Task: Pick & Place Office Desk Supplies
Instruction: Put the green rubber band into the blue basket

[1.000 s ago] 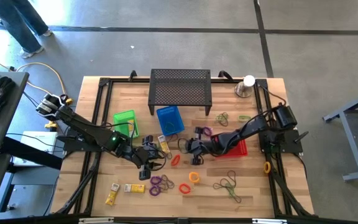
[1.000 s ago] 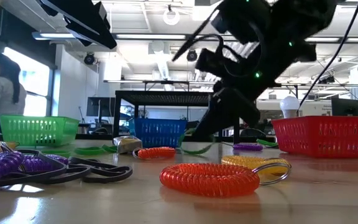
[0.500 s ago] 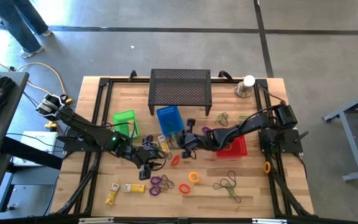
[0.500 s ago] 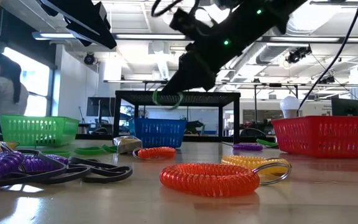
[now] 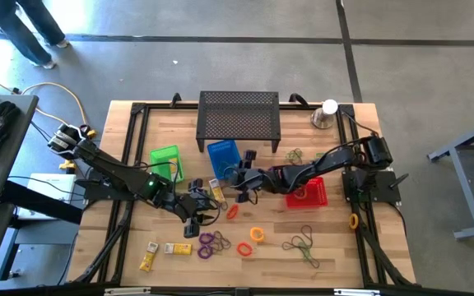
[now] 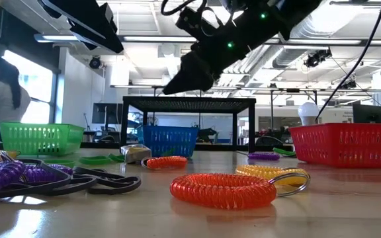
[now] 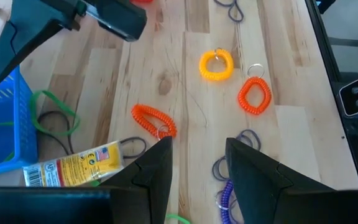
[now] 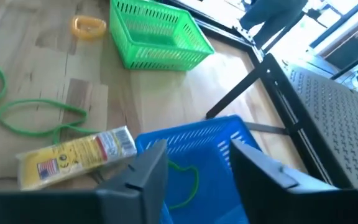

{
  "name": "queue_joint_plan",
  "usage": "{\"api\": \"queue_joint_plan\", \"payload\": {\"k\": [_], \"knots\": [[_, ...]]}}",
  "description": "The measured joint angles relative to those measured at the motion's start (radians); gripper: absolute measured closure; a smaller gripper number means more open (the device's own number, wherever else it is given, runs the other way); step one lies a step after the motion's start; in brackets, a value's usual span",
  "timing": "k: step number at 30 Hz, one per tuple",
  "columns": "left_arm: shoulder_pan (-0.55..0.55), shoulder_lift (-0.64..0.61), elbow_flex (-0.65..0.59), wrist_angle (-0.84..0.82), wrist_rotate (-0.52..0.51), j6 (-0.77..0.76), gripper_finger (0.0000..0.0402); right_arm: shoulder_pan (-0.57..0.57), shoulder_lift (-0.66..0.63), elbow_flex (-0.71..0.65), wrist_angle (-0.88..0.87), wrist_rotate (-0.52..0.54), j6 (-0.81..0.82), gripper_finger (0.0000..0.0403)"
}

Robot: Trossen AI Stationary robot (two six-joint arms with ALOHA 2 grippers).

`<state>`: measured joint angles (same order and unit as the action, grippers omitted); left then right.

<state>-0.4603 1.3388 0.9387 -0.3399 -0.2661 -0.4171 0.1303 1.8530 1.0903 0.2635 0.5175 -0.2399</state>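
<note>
Two arms show from above: my right gripper point(image 5: 239, 174) hangs over the blue basket point(image 5: 223, 158), my left gripper point(image 5: 194, 207) high by a yellow packet point(image 5: 217, 191). Low view: orange coil point(image 6: 222, 190) nearest. Left wrist: fingers point(image 7: 157, 165) spread, nothing between. Right wrist: fingers point(image 8: 143, 177) parted, a green loop point(image 8: 188, 180) in the basket.

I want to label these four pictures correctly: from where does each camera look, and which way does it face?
High view: above, facing straight down on the table; both arms show.
Low view: at table-top height, facing across to the room; one arm overhead.
Left wrist view: on the left arm, facing the tabletop; left pincer open.
Right wrist view: on the right arm, over the blue basket; right pincer open.
Shared: the blue basket shows in all views.
</note>
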Motion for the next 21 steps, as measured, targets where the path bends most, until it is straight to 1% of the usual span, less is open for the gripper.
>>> {"api": "queue_joint_plan", "payload": {"k": [4,8,12,16,21], "knots": [[0.0,0.0,-0.012,0.0,0.0,-0.002,0.0258,0.0,0.0,0.0,-0.026,0.0,0.02,0.0196],[0.0,0.0,-0.015,0.0,0.0,-0.002,0.0258,0.013,0.0,0.0,-0.097,0.001,0.115,0.0183],[0.0,0.0,-0.015,0.001,0.0,-0.002,0.0258,0.034,0.0,0.0,-0.225,-0.004,0.269,0.019],[0.0,0.0,-0.015,0.001,0.001,-0.002,0.0258,0.04,0.0,0.0,-0.344,-0.086,0.457,0.0205],[0.0,0.0,-0.015,0.007,0.001,-0.002,0.0258,0.029,0.0,-0.001,-0.364,-0.109,0.56,0.0222]]}}
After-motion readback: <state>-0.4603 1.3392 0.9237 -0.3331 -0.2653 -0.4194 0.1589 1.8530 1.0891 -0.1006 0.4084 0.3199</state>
